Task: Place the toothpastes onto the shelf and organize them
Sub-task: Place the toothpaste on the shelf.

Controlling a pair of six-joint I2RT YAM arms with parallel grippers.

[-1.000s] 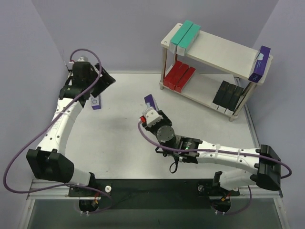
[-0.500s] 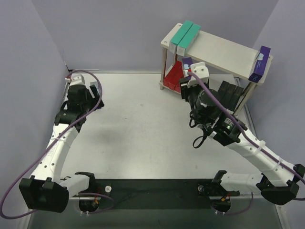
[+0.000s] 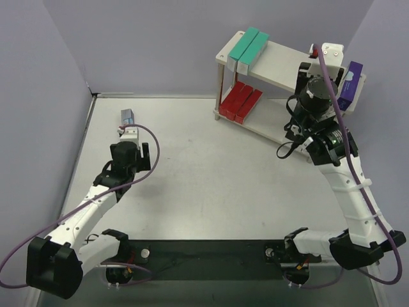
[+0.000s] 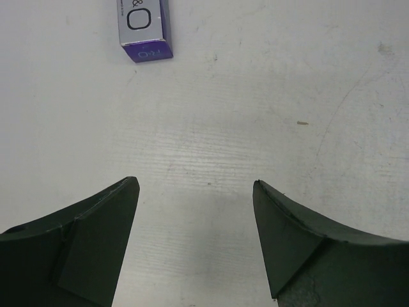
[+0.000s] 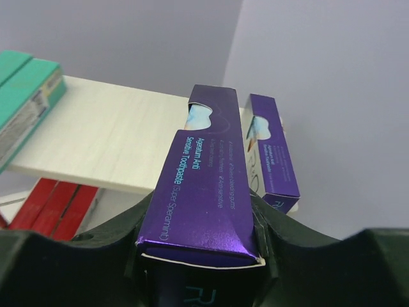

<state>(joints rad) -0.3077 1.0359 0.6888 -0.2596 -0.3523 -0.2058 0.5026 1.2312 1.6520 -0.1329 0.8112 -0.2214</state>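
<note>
Right wrist: purple carton clamped btwn right fingers; left fingers apart, empty.

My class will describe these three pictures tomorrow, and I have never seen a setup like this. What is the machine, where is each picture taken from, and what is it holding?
It is two robot arms bolted at the near edge of a table. The wide picture looks down from above. The other two come from a camera on each wrist. The left gripper is open and empty above the table, with a loose purple carton lying ahead of it. The right gripper clamps the held purple carton of toothpaste near the top board of the shelf. That board bears two teal cartons and a shelved purple carton. Red cartons lie on the lower board.
</note>
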